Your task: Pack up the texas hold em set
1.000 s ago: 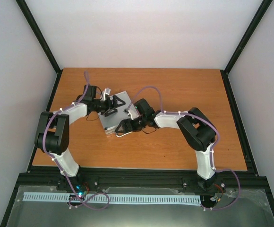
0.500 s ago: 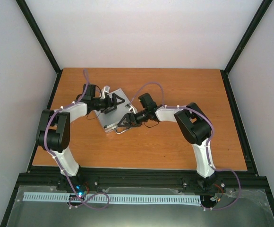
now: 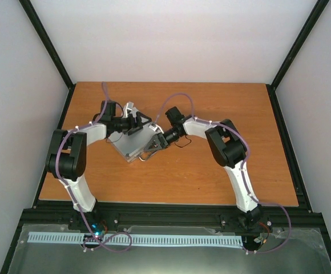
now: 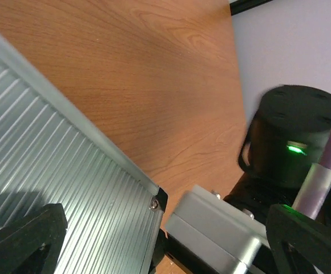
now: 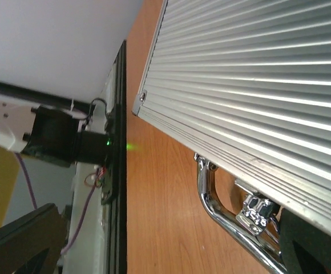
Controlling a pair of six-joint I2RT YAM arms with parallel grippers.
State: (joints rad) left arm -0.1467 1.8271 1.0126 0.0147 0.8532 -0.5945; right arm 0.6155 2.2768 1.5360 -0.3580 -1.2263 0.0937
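Note:
The silver ribbed briefcase (image 3: pixel 129 144) lies closed on the wooden table, its lid down. My left gripper (image 3: pixel 138 123) is open over the case's far edge. In the left wrist view the ribbed lid (image 4: pixel 51 171) and one corner (image 4: pixel 154 201) lie between the spread fingers of the left gripper (image 4: pixel 165 234). My right gripper (image 3: pixel 152 144) is open at the case's near right side. The right wrist view shows the right gripper (image 5: pixel 171 242), the lid (image 5: pixel 257 74), the chrome handle (image 5: pixel 220 214) and a latch (image 5: pixel 258 210). Chips, decks and dice are out of view.
The right arm's grey link (image 4: pixel 222 234) and black motor with a green light (image 4: pixel 294 142) sit close beside the case corner. A black frame rail (image 5: pixel 117 171) runs along the table's left edge. Bare wood (image 3: pixel 228 108) lies to the right and behind.
The right arm's wrist has turned at the case's right side. The case has turned and shifted a little leftward. The left gripper has stayed over the far edge.

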